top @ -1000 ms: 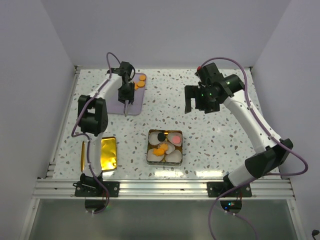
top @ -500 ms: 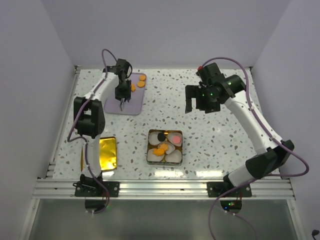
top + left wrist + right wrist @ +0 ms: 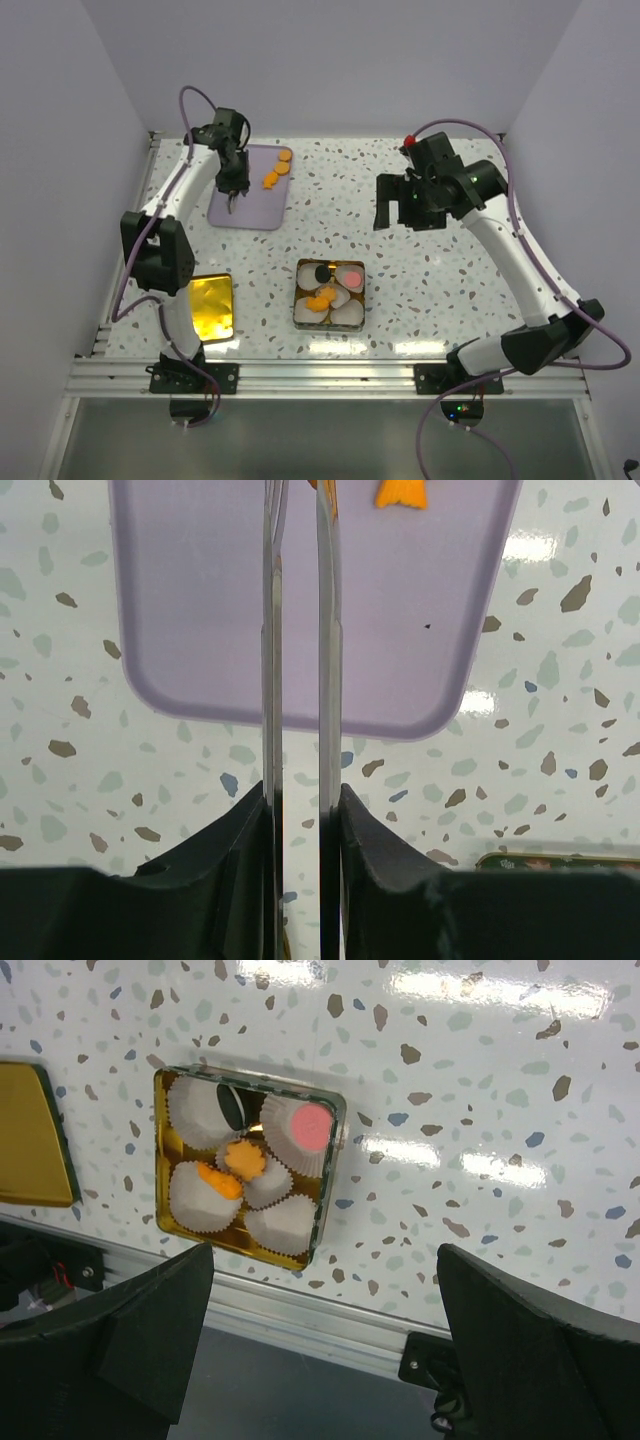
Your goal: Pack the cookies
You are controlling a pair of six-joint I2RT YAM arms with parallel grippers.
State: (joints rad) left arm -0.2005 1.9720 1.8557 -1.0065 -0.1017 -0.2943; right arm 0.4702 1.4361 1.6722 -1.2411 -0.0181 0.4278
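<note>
orange cookies [image 3: 270, 178], lilac tray [image 3: 250, 206], speckled table [image 3: 330, 205]

The top camera sits high behind the arm bases, looking down and forward over the whole tabletop [image 3: 420, 290], with the square tin [image 3: 297, 300] near the middle. The right wrist camera hangs well above the tin [image 3: 320, 1215], facing down. It shares the tin and the gold lid [image 3: 30, 1130] left of it with the top view. The left wrist camera looks along the left tool [image 3: 297, 580], close over the purple tray [image 3: 200, 600]. In the top view the tray [image 3: 245, 205] lies beyond and left of the tin.
</note>
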